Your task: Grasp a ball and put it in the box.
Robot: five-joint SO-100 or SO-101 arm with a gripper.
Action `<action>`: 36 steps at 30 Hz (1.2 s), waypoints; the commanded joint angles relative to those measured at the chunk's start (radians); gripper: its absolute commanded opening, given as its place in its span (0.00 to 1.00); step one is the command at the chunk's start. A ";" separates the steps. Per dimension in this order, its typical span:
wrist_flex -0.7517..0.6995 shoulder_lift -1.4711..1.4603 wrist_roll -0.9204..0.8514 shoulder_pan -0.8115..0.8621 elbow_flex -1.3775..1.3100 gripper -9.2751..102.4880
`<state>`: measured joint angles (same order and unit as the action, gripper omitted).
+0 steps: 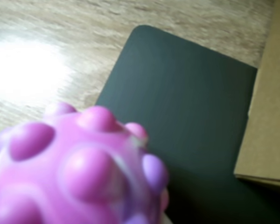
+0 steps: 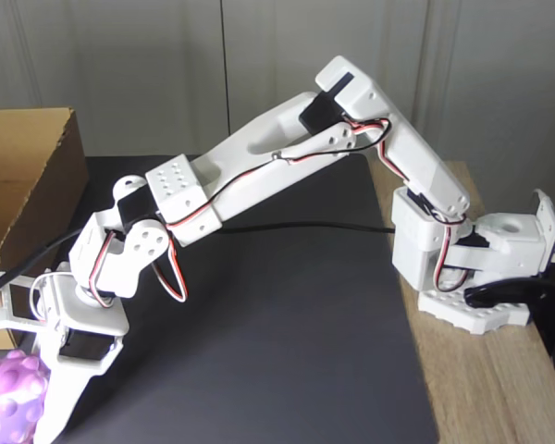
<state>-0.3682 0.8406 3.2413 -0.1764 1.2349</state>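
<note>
The pink-purple bumpy ball (image 2: 12, 402) sits at the bottom left of the fixed view, between the white fingers of my gripper (image 2: 20, 414), which is closing on it. One long finger (image 2: 63, 393) runs down the ball's right side. In the wrist view the ball (image 1: 79, 172) is close to the lens at the lower left, over the edge of the black mat and the wood. The brown cardboard box (image 2: 32, 171) stands at the left edge behind the gripper; its plain wall (image 1: 270, 112) is at the right of the wrist view.
A black mat (image 2: 287, 305) covers most of the wooden table (image 2: 499, 388). The arm's white base (image 2: 481, 268) is fixed at the right, and the arm stretches left across the mat. A black cable (image 2: 287, 227) trails over the mat.
</note>
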 commanded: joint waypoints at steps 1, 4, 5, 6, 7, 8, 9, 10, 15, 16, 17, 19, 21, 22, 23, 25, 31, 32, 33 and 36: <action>0.015 0.040 -0.003 0.011 -0.049 0.32; 0.015 0.052 0.003 0.015 -0.049 0.28; 0.015 0.058 0.003 0.015 -0.049 0.28; 0.015 0.067 0.003 0.018 -0.046 0.27; 0.015 0.080 0.003 0.020 -0.041 0.27; 0.009 0.094 0.003 0.021 -0.040 0.27; 0.008 0.109 0.002 0.021 -0.035 0.27; 0.000 0.127 0.002 0.023 -0.031 0.27; -0.040 0.206 -0.002 0.026 -0.015 0.25; -0.051 0.221 -0.003 0.026 -0.015 0.25; -0.061 0.238 -0.005 0.026 -0.014 0.25; -0.072 0.281 -0.008 0.026 -0.003 0.25; -0.072 0.330 -0.011 0.026 0.020 0.25; -0.074 0.354 -0.012 0.026 0.031 0.25; -0.083 0.376 -0.012 0.026 0.037 0.25; -0.109 0.417 -0.018 0.029 0.038 0.25; -0.166 0.558 -0.017 0.044 0.040 0.25; -0.173 0.583 -0.015 0.051 0.040 0.25; -0.178 0.607 -0.015 0.057 0.040 0.25; -0.179 0.663 -0.015 0.087 0.040 0.25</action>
<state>-0.5461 1.4128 3.2260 -0.1104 1.2824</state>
